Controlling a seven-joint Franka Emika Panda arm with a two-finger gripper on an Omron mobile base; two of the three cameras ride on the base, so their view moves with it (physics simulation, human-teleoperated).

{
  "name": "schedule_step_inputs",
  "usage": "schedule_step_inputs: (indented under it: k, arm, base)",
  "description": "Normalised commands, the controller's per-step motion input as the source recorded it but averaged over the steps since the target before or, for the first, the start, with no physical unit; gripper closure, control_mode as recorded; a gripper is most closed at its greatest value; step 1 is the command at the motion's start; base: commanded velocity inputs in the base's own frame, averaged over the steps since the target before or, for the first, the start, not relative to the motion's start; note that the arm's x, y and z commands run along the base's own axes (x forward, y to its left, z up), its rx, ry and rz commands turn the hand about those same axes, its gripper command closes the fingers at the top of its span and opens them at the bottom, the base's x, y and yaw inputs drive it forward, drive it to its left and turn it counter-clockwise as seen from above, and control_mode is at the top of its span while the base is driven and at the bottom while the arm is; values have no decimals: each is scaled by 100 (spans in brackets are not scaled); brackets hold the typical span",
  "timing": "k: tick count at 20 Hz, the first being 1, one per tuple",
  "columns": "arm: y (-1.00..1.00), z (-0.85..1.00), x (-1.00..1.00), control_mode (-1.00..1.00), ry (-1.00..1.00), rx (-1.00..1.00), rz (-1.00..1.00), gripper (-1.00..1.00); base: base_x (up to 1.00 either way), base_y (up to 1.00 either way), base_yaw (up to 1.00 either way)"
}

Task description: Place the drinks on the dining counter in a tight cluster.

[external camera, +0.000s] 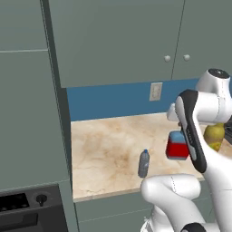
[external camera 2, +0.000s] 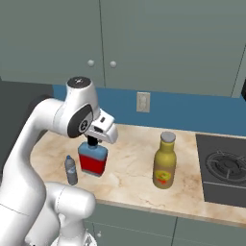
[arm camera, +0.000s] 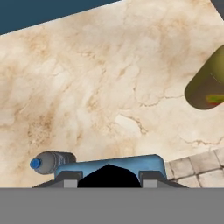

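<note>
The squat blue bottle (external camera 2: 93, 161) with its red label is held up above the front part of a beige wall counter (external camera 2: 129, 178) under a blue backsplash. My gripper (external camera 2: 91, 140) comes down from above and is shut on its black cap; the hand view shows the blue shoulders (arm camera: 109, 166) between my fingertips (arm camera: 70, 181). Just left of it stands the slim water bottle (external camera 2: 71, 169) (external camera: 143, 163) (arm camera: 50, 162). To the right, well apart, is the taller amber bottle (external camera 2: 165, 161) (external camera: 214, 136) (arm camera: 208, 85). The dining counter is out of view.
A black stove top (external camera 2: 223, 168) adjoins the counter on the right. Grey cabinets (external camera 2: 144, 43) hang above, and a wall outlet (external camera 2: 142, 102) sits on the backsplash. Floor tiles (arm camera: 197, 168) show past the counter's front edge. A tall grey cabinet (external camera: 31, 113) closes the left end.
</note>
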Motion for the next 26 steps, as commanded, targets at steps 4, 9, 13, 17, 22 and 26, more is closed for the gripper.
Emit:
schedule_step_inputs:
  k: [4,9,13,17,22,26]
  arm:
    - [0,0,-29,-100,0,0,0,100]
    - [0,0,-3,-100,0,0,0,100]
    - [0,0,0,-100,0,0,0,100]
    - [0,0,-3,-100,0,0,0,100]
    - [0,0,-5,100,0,0,0,100]
    - [0,0,0,100,0,0,0,100]
  base:
    - [0,0,0]
    - [0,0,0]
    - [0,0,0]
    - [0,0,0]
    - [-46,-7,0]
    - [-91,-17,-1]
